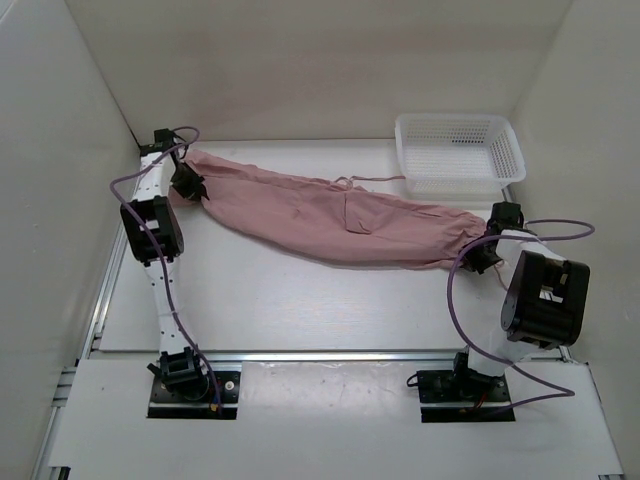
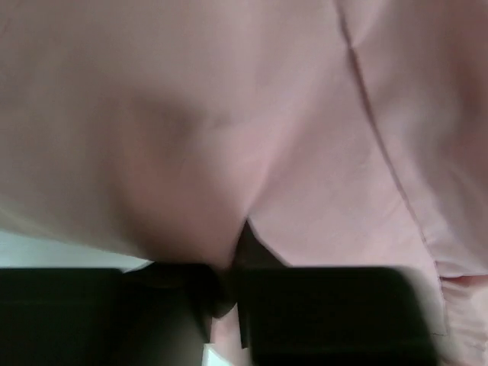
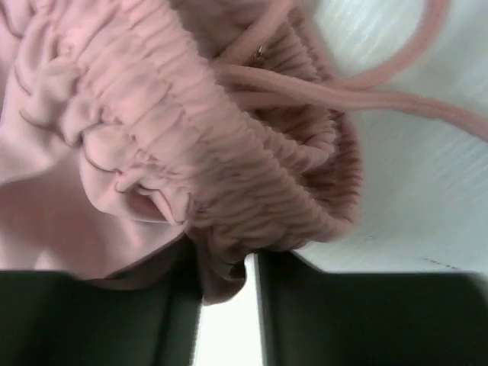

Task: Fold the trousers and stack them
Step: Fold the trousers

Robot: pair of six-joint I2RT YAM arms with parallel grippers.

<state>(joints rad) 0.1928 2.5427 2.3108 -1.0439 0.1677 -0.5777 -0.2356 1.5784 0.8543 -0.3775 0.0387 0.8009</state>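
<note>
The dusty-pink trousers (image 1: pixel 330 220) lie stretched in a long band across the table, from the back left to the right. My left gripper (image 1: pixel 188 185) is at the leg end, and in the left wrist view it (image 2: pixel 229 284) is shut with a fold of smooth pink cloth (image 2: pixel 229 114) pinched between its dark fingers. My right gripper (image 1: pixel 484 255) is at the waist end. In the right wrist view it (image 3: pixel 227 268) is shut on the edge of the gathered waistband (image 3: pixel 191 130). The drawstring (image 3: pixel 366 99) trails over the white table. A pocket flap (image 1: pixel 358 215) shows mid-garment.
A white perforated basket (image 1: pixel 455 181) stands at the back right, just behind the waist end. White walls close in the table at the left, back and right. A metal rail (image 1: pixel 330 355) runs along the near edge by the arm bases.
</note>
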